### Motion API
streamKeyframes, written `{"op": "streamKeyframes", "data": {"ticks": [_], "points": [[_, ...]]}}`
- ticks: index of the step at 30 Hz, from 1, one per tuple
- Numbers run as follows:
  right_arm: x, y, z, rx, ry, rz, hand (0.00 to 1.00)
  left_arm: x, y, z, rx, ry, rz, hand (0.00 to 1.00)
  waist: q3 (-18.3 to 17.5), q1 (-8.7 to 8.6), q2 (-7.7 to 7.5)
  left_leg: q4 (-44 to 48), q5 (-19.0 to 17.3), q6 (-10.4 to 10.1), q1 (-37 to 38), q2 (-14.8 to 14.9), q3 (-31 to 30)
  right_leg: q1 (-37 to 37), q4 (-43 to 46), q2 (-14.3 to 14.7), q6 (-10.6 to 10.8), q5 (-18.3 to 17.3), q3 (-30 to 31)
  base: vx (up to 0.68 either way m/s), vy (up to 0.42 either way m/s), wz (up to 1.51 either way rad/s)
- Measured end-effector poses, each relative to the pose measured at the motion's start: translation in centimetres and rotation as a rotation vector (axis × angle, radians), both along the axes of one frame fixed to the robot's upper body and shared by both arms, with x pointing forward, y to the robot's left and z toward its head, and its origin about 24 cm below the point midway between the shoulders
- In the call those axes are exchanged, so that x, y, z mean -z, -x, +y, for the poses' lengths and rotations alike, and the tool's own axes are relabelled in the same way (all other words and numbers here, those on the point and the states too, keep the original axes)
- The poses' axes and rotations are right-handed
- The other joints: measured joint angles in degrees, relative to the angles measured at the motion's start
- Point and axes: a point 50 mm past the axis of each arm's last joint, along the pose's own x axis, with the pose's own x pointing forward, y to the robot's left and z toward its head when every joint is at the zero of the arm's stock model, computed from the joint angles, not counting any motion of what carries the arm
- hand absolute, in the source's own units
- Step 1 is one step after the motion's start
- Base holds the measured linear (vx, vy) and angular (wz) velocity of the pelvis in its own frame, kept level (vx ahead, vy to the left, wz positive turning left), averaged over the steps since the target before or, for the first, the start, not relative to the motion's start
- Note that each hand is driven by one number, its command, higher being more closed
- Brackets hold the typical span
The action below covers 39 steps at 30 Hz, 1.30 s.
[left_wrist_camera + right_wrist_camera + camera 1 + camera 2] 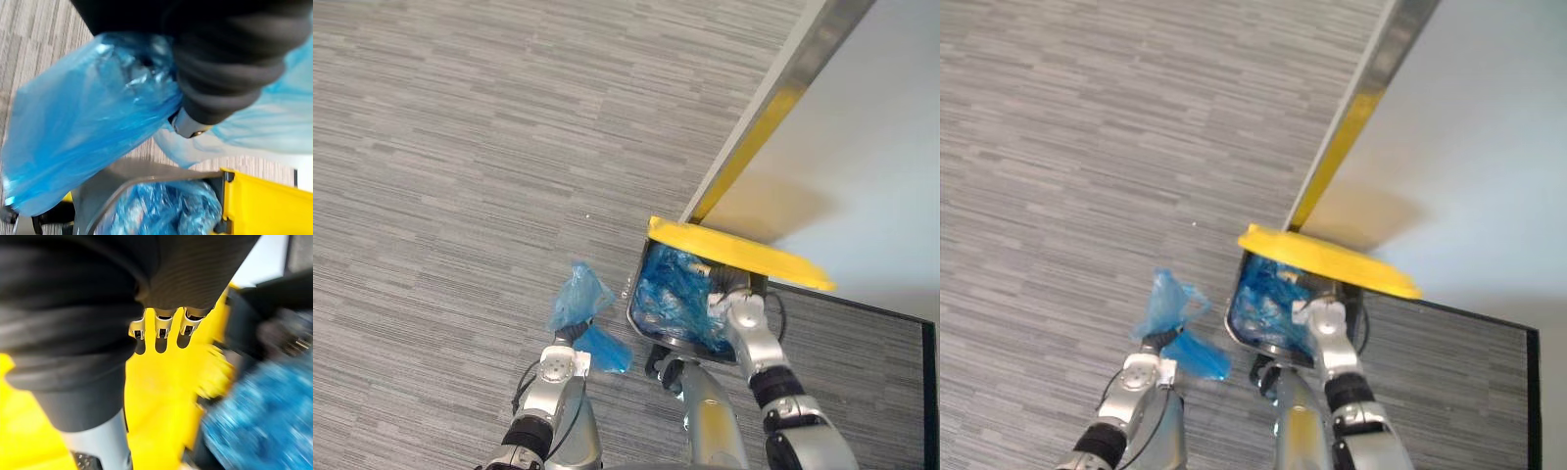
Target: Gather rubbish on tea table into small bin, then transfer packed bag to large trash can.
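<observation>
- Left hand [225, 58]: clamped on the bunched neck of the packed bag [582, 299], carried just beside the large trash can [634, 294], not yet over its opening.
- Right hand [741, 311]: fingers [162, 325] straight against the yellow lid [734, 253], evidently propping it open for the drop.
- Blue liner [671, 289] already sits inside the can.

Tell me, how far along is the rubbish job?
Nearly done. The blue bag is already at the can, whose yellow lid stands open with the right hand at it. The left hand grips the bag beside the can, not over it. Left to do: drop it in.
</observation>
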Motion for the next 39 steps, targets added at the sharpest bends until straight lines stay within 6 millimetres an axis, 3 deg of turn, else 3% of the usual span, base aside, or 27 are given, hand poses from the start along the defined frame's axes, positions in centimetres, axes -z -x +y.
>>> {"op": "streamKeyframes", "data": {"ticks": [6,11,18,25,31,34,39], "points": [[-1.4,-1.5,-0.6,0.019,0.010,-0.005,0.00,-1.7,-1.3,-0.4,0.046,-0.006,-0.074,1.00,0.8,0.09,-1.25,-0.8,-0.1,0.2,0.8,-0.1,0.1,0.0,0.6,0.2,-0.2,0.1,1.8,0.01,0.007,-0.02],[-2.6,-2.4,-1.0,0.031,-0.014,-0.016,0.00,-3.7,-1.9,-1.3,0.080,0.038,-0.163,1.00,0.9,0.34,-1.30,-1.4,0.2,-0.3,0.8,0.3,-0.4,-0.1,-0.2,1.0,0.3,-0.2,1.7,-0.02,-0.038,-0.02],[-4.7,-3.2,-1.8,0.087,-0.062,-0.070,0.00,-9.7,-2.3,-5.9,0.243,0.211,-0.410,1.00,1.2,0.17,-1.55,-1.4,0.6,-1.0,0.8,0.8,-0.2,0.3,-1.5,1.8,0.2,0.0,1.5,0.00,-0.010,-0.02],[-5.9,-3.8,-1.4,0.077,-0.069,-0.084,0.00,-14.4,-0.8,-9.3,0.402,0.320,-0.598,1.00,1.8,-0.44,-2.50,-0.3,0.5,-1.0,0.9,0.7,1.6,0.3,-1.7,1.8,-1.2,1.1,2.5,0.02,0.026,-0.05],[-7.2,-4.8,-0.6,0.047,-0.076,-0.080,0.00,-19.3,0.1,-13.1,0.562,0.404,-0.770,1.00,2.4,-0.60,-2.67,1.1,-0.6,0.0,1.4,0.6,4.3,0.3,-3.3,2.7,-0.7,3.0,5.0,0.00,0.059,-0.21],[-7.4,-4.9,-0.3,0.035,-0.080,-0.081,0.00,-20.3,0.7,-14.6,0.620,0.431,-0.799,1.00,2.7,-0.91,-2.68,1.4,-1.3,0.6,1.9,0.4,5.3,0.2,-3.4,2.7,-0.6,3.3,5.9,0.00,0.056,-0.19],[-8.7,-5.4,0.3,0.014,-0.084,-0.109,0.00,-20.2,1.1,-15.2,0.648,0.418,-0.800,1.00,2.7,-1.71,-2.67,1.2,-1.3,0.7,1.7,0.1,6.6,-1.0,-3.4,2.7,-1.0,3.6,7.1,0.03,0.030,-0.12]]}}
